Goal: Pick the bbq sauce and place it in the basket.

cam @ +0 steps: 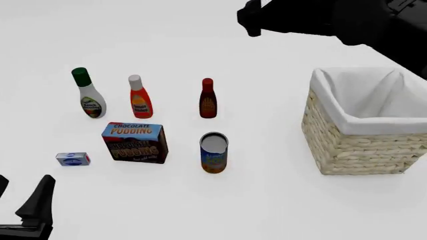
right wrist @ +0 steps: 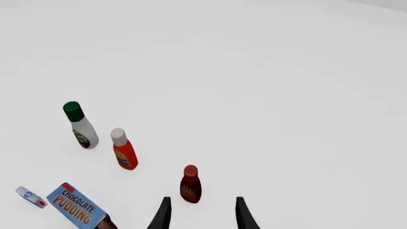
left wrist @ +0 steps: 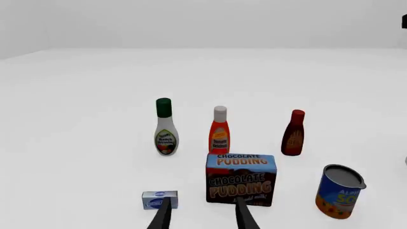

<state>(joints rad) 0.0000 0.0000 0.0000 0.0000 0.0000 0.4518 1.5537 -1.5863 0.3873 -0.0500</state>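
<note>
We see the bbq sauce [right wrist: 190, 184] standing upright just ahead of our right gripper [right wrist: 200, 212], whose fingers are spread and empty, nearer than the left

A chocolate pudding box [cam: 135, 142] sits mid-table. At its ten o'clock stands a green-capped white dressing bottle [cam: 88, 94], at twelve an orange white-capped bottle [cam: 139, 97], at three an open tin can [cam: 213, 152], at nine a small blue-white packet [cam: 73, 159].
</note>
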